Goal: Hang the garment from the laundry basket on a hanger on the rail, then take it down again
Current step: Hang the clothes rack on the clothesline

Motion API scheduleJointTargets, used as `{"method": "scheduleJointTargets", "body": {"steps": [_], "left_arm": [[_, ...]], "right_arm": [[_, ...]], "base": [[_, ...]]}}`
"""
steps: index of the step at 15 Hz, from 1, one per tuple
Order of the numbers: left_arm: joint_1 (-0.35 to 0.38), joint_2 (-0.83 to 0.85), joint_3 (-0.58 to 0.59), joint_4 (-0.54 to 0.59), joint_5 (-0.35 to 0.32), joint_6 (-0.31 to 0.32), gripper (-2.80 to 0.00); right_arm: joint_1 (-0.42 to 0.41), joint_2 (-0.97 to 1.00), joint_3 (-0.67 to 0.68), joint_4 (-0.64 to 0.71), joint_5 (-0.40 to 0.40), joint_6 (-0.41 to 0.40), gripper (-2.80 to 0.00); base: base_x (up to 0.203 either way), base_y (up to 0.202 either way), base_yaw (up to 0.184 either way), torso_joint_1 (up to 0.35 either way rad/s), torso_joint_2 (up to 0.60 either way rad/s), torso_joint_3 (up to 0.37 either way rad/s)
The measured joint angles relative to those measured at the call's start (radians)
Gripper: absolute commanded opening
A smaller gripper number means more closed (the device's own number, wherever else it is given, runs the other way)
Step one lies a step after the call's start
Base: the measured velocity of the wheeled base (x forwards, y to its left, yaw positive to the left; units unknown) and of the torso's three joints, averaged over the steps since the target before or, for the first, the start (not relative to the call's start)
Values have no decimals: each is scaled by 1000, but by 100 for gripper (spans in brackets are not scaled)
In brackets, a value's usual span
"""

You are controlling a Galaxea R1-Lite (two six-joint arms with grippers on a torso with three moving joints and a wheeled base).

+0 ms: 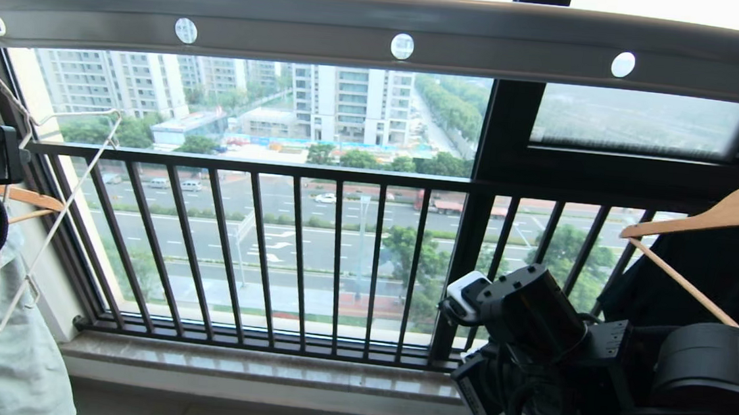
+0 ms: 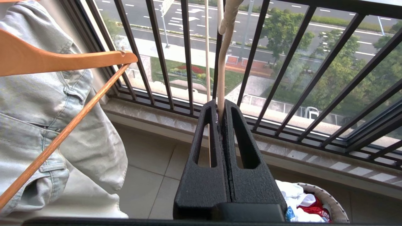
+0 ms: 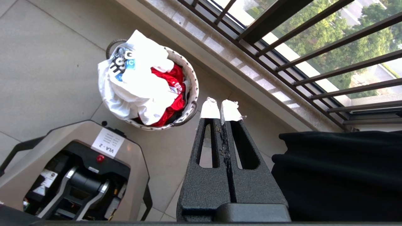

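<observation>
Left claw (image 2: pixel 220 108) clenched on thin cream-white wire hanger (image 2: pixel 223 59), right claw (image 3: pixel 223 110) clenched empty, white T-shirt (image 3: pixel 138 84) in round woven basket (image 3: pixel 192 94)

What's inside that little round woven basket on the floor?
The laundry basket holds a crumpled white T-shirt with a blue print lying on top, and a red cloth beneath it. Anything deeper down is covered by those two.

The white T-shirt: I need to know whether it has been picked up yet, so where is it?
The white T-shirt lies bunched in the laundry basket on the floor by the window sill, on top of a red cloth; neither gripper is on it.
</observation>
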Motion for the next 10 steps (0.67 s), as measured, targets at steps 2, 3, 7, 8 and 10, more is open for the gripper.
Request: {"method": "scheduleJointTargets", "body": {"steps": [2, 3, 7, 8, 10], "left_arm": [[1, 7, -1, 0, 0, 0, -280], [1, 11, -1, 1, 0, 1, -280], [1, 17, 4, 14, 0, 1, 0], [1, 18, 3, 13, 0, 3, 0], [1, 16, 1, 10, 2, 4, 0]], "right_arm": [[0, 0, 0, 0, 0, 0, -280], [0, 0, 0, 0, 0, 0, -280], [0, 0, 0, 0, 0, 0, -280], [0, 0, 0, 0, 0, 0, -280], [0, 0, 0, 0, 0, 0, -280]], "base": [[0, 0, 0, 0, 0, 0], [0, 0, 0, 0, 0, 0], [0, 0, 0, 0, 0, 0], [0, 0, 0, 0, 0, 0], [0, 0, 0, 0, 0, 0]]}}
